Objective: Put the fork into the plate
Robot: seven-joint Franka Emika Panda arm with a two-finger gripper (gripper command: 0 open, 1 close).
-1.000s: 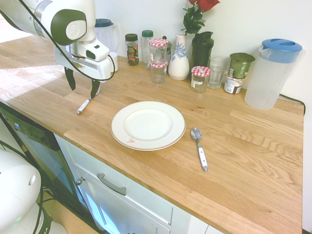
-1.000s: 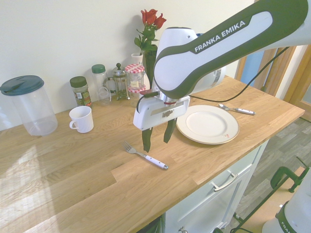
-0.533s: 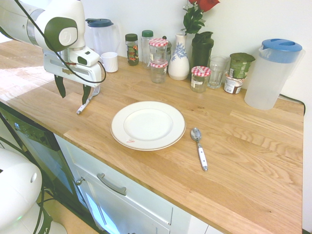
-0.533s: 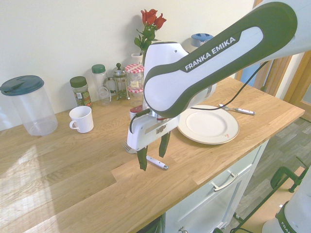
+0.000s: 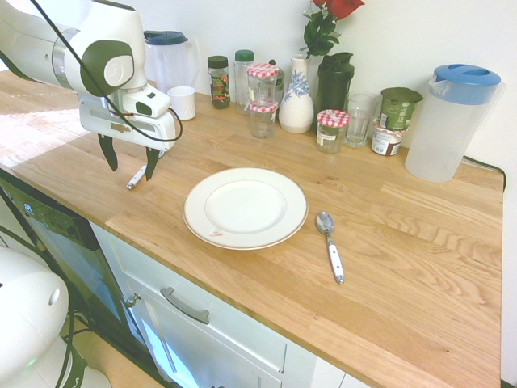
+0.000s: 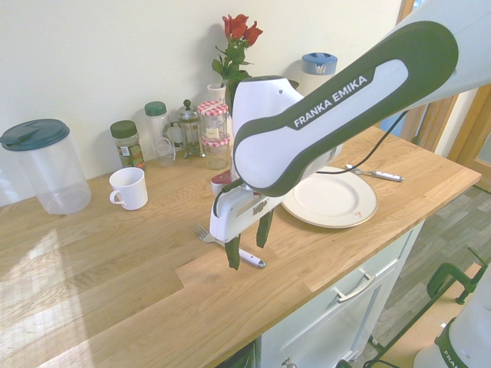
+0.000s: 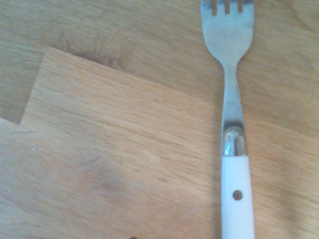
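Above fork [image 7: 232, 99], seemingly just clear of it: gripper [image 6: 249, 247], jaws wide apart, near plate [image 6: 330, 198].

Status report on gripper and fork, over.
Gripper open, above fork. Fork flat on the counter, not gripped, not on the plate. Nothing seen lying over the fork.

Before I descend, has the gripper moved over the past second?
Yes: in the second exterior view, the gripper has shifted down the picture, judged against the stationary white mug.
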